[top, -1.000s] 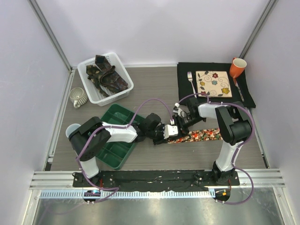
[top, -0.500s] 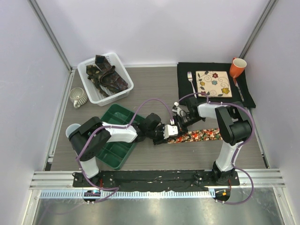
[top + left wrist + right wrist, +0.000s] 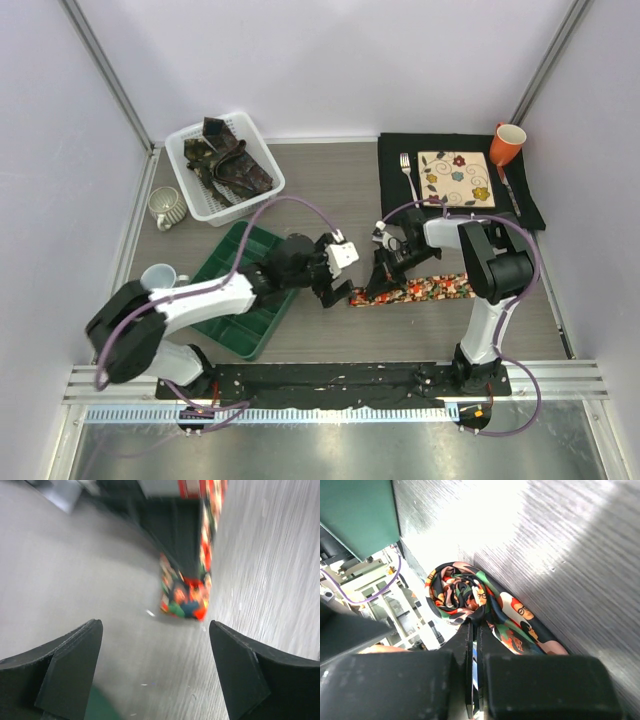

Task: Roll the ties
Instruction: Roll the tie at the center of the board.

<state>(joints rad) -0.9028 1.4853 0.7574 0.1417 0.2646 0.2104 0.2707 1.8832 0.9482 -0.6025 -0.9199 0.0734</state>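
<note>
The bright red-orange floral tie (image 3: 430,290) lies flat on the table, its left end turned into a small roll (image 3: 185,597). My right gripper (image 3: 476,622) is shut on that rolled end (image 3: 460,587), pinching a fold of the fabric between its fingertips. My left gripper (image 3: 155,627) stands open a short way to the left of the roll, nothing between its fingers (image 3: 75,660); seen from above, it (image 3: 338,272) hovers beside the green tray. Dark patterned ties (image 3: 228,160) lie heaped in the white basket (image 3: 195,205).
A green divided tray (image 3: 240,300) sits under the left forearm. At the back right a black mat (image 3: 400,190) holds a floral square plate (image 3: 455,178), a fork (image 3: 408,175) and an orange mug (image 3: 507,143). A grey mug (image 3: 167,208) and a pale cup (image 3: 160,278) stand at the left.
My left gripper opened, let go of the tie's rolled end and drew back to the left. My right gripper closed on the roll.
</note>
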